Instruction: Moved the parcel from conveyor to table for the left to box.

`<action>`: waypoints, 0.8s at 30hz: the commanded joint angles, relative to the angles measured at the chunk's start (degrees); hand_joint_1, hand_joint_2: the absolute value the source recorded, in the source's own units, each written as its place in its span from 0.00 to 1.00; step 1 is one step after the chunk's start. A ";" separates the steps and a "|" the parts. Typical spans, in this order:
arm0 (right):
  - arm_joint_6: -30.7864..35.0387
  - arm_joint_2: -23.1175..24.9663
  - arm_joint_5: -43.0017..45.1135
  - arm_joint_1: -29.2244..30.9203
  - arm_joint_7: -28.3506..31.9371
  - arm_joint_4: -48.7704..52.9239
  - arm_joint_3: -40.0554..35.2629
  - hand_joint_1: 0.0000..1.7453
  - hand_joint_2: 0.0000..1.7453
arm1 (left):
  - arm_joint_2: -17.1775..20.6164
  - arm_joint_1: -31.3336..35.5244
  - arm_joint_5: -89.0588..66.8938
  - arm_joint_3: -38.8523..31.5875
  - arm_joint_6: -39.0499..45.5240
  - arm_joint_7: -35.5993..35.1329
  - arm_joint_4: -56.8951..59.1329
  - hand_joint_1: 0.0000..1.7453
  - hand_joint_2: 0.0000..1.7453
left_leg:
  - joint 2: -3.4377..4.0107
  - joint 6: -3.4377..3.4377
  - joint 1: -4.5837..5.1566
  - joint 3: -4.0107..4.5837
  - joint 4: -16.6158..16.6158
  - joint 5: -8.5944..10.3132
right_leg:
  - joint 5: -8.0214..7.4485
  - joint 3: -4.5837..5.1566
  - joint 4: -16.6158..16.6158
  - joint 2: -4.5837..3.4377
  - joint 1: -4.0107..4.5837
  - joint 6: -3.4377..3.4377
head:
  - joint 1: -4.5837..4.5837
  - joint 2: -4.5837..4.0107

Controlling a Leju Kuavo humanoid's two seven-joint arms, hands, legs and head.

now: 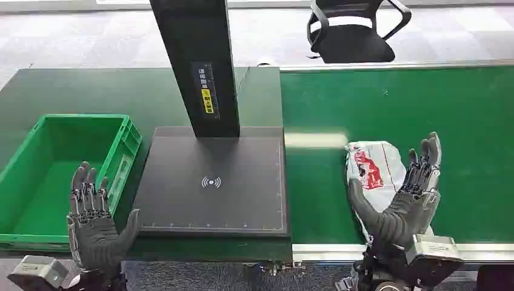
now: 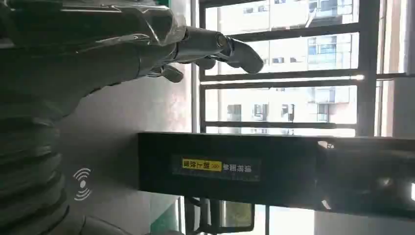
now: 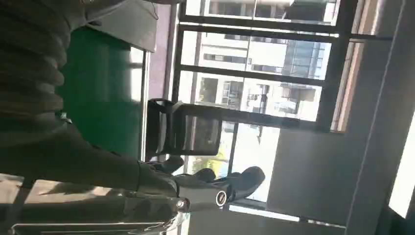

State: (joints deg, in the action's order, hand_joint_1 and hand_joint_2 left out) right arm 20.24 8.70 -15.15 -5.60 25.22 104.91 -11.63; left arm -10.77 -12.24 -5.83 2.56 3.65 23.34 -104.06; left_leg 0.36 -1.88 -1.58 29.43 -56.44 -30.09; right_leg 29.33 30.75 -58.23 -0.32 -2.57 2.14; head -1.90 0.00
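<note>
Parcel (image 1: 373,173), a white poly mailer with red print, lay on the green conveyor belt (image 1: 460,121) near its front edge, just right of the dark scanning platform (image 1: 212,182) that occupied the bench between belt and crate. The right hand (image 1: 403,197) was positioned palm-up above the parcel's near part, fingers (image 1: 427,154) extended upward and apart and the thumb reaching toward the parcel's near end; it was released, not grasping, and contact with the wrapper could not be confirmed. This cupped posture appeared suited to a scoop, since a soft, flat mailer offers little to pinch and is likely to sag once lifted. The left hand (image 1: 91,221) was held up with fingers spread and nothing in it, over the near right corner of the green plastic crate (image 1: 36,176), apparently staged to receive the parcel for boxing. The black scanner column (image 1: 194,60) rose from the rear of the platform, bearing a yellow label (image 1: 207,97); the platform's marked centre (image 1: 211,181) was the probable set-down zone, within reach of both arms. A black office chair (image 1: 351,30) stood behind the conveyor. The transfer was judged not yet begun: the parcel rested fully on the belt.
</note>
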 commanded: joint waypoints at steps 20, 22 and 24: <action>-20.41 -2.56 -48.94 -4.09 -32.03 -12.30 26.45 0.00 1.00 | 0.35 1.68 -2.11 -2.85 -5.76 -2.76 3.29 0.00 1.00 | -0.09 0.16 -0.02 0.03 0.10 0.09 | -0.12 0.01 0.19 0.12 0.07 -0.20 | 0.00 0.00; -22.11 -3.56 -47.89 -3.96 -31.40 -13.18 27.48 0.00 1.00 | 0.48 1.77 -1.94 -2.85 -5.98 -2.67 3.52 0.00 1.00 | -0.06 0.11 0.01 0.02 0.06 0.05 | -0.06 0.01 0.10 0.08 0.02 -0.13 | 0.00 0.00; -23.59 -4.29 -45.48 -3.45 -30.07 -14.43 28.98 0.00 1.00 | 0.53 1.84 -1.63 -2.88 -6.27 -2.48 3.70 0.00 1.00 | -0.07 0.12 -0.02 0.00 0.08 0.06 | -0.08 -0.01 0.15 0.10 0.06 -0.16 | 0.00 0.00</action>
State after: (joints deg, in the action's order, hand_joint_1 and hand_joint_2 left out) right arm 0.33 7.78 -64.39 -10.95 -7.10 96.46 11.28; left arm -11.13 -11.57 -7.96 0.11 -1.92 20.61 -104.17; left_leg 0.38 -1.87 -1.57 29.46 -56.45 -30.11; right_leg 29.33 30.81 -58.22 -0.31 -2.58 2.14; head -1.90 0.00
